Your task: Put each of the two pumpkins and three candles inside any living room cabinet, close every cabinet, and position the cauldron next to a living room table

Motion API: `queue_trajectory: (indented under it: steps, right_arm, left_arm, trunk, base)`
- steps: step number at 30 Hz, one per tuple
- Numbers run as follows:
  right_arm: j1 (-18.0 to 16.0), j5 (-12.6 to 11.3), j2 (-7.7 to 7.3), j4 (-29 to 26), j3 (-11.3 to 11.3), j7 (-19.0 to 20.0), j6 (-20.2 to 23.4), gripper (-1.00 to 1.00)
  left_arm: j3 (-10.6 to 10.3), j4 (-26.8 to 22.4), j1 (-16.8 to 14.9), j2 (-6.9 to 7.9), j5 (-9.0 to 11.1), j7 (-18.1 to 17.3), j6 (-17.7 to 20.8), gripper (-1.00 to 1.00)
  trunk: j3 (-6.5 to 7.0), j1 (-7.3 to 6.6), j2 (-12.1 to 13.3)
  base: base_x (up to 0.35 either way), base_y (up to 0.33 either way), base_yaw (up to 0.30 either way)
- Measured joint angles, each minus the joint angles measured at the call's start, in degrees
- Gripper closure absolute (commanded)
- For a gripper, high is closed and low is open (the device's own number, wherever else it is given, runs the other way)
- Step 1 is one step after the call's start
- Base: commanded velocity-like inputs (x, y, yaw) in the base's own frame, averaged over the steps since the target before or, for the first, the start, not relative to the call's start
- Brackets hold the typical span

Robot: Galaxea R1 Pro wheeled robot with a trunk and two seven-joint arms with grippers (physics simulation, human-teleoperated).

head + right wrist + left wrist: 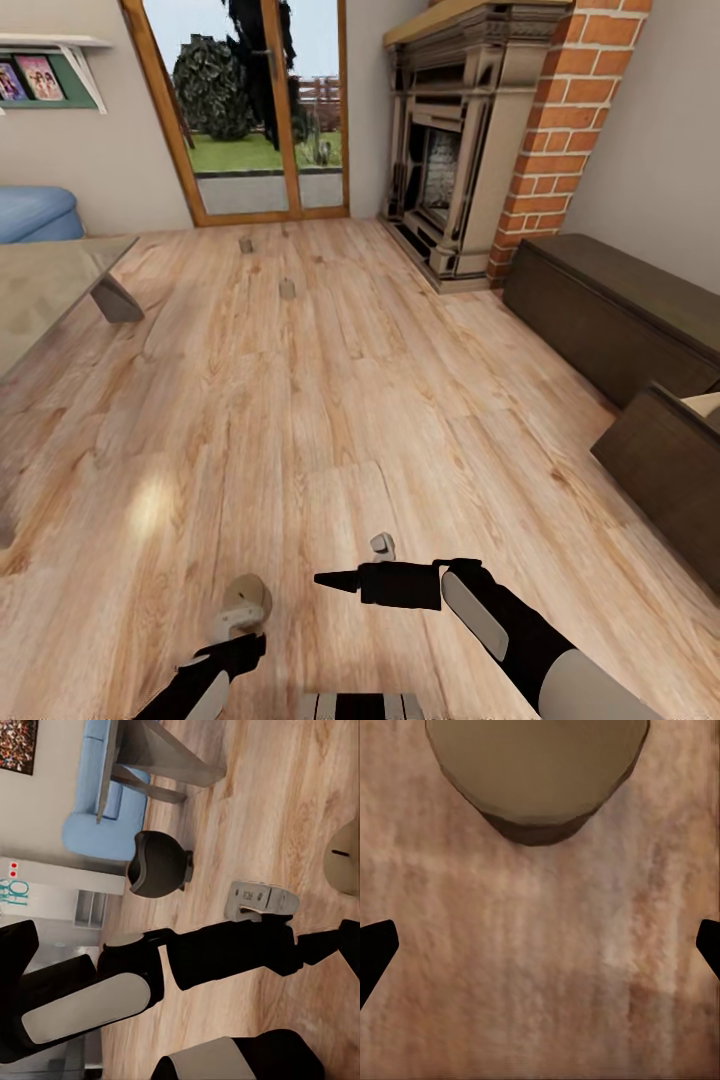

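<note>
Wooden floor (330, 400) carries a beige candle (243, 603) just beyond the left claw (540, 945), whose tips stand wide apart over bare planks. Two more candles (287, 288) sit near the glass doors. The right claw (335, 580) points left; its spread cannot be told. Beside the blue sofa (94, 825) stands the black cauldron (157, 864).

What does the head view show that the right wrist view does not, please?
Head view adds: the fireplace, the cabinet and two far candles. Right wrist view adds: the cauldron. Shared: the nearest candle, the table, the sofa and the floor.
</note>
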Motion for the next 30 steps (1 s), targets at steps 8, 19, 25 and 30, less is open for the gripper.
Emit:
queue_trajectory:
  steps: [8,19,25,30]
  right_arm:
    - [0.0,0.01,0.0,0.0,0.0,-0.09,0.01,-1.0]
    - [0.02,0.01,0.0,0.02,0.0,-0.51,0.01,-1.0]
    - [0.04,-0.01,0.0,0.02,0.0,-0.71,0.02,-1.0]
    - [0.05,0.05,0.0,0.02,0.0,-0.73,0.01,-1.0]
  left_arm:
    - [-0.77,-0.05,0.0,-0.32,-0.1,0.08,-0.1,-1.0]
    - [-0.7,-0.06,0.0,-0.34,-0.1,0.14,-0.14,-1.0]
    - [-0.25,-0.07,0.0,-0.34,0.01,0.17,-0.13,-1.0]
    - [-0.18,-0.08,0.0,-0.34,0.15,0.19,-0.09,-1.0]
  trunk:
    - [-0.45,0.05,-0.03]
    - [-0.45,0.03,-0.03]
    - [-0.45,0.04,-0.03]
    - [-0.45,0.03,-0.03]
  base:
    - [0.0,0.0,0.0]
    - [0.074,0.0,0.0]
    - [0.102,0.0,0.0]
    - [0.147,0.039,0.0]
